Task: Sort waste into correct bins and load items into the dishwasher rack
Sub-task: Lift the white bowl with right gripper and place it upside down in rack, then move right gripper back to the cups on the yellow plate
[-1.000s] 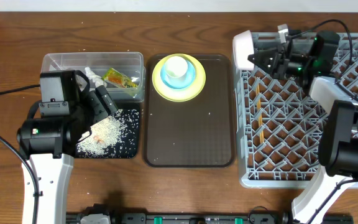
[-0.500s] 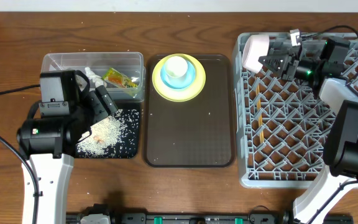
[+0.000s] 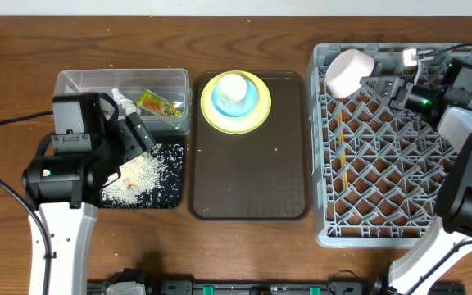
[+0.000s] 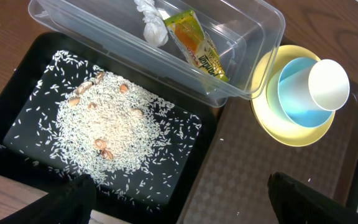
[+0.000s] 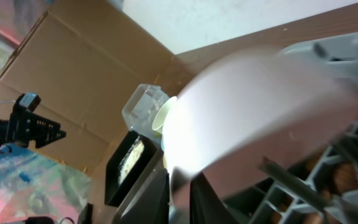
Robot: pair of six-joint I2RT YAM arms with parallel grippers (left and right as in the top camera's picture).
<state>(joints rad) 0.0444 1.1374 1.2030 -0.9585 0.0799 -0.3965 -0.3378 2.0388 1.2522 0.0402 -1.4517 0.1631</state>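
The white bowl (image 3: 348, 71) leans on its side in the far-left corner of the grey dishwasher rack (image 3: 326, 229). My right gripper (image 3: 381, 84) is shut on its rim, and the right wrist view shows a finger on each side of the bowl (image 5: 260, 106). Two chopsticks (image 3: 344, 156) lie in the rack. The white cup (image 3: 233, 87) sits in the light blue bowl (image 3: 252, 102) on the yellow plate (image 3: 207, 115). My left gripper (image 4: 179, 193) hangs open over the black tray (image 3: 174, 176) of rice (image 4: 107, 127). The wrapper (image 4: 197, 46) and paper scrap (image 4: 151, 22) lie in the clear tub (image 3: 80, 82).
The dark brown serving tray (image 3: 248, 172) lies between the bins and the rack, with the stacked dishes at its far end. Small brown bits are mixed into the rice. A cardboard box (image 5: 73, 81) shows beyond the table in the right wrist view.
My right gripper has carried the white bowl rightward, from the rack's left rim to inside its far-left corner. The left arm has not moved.
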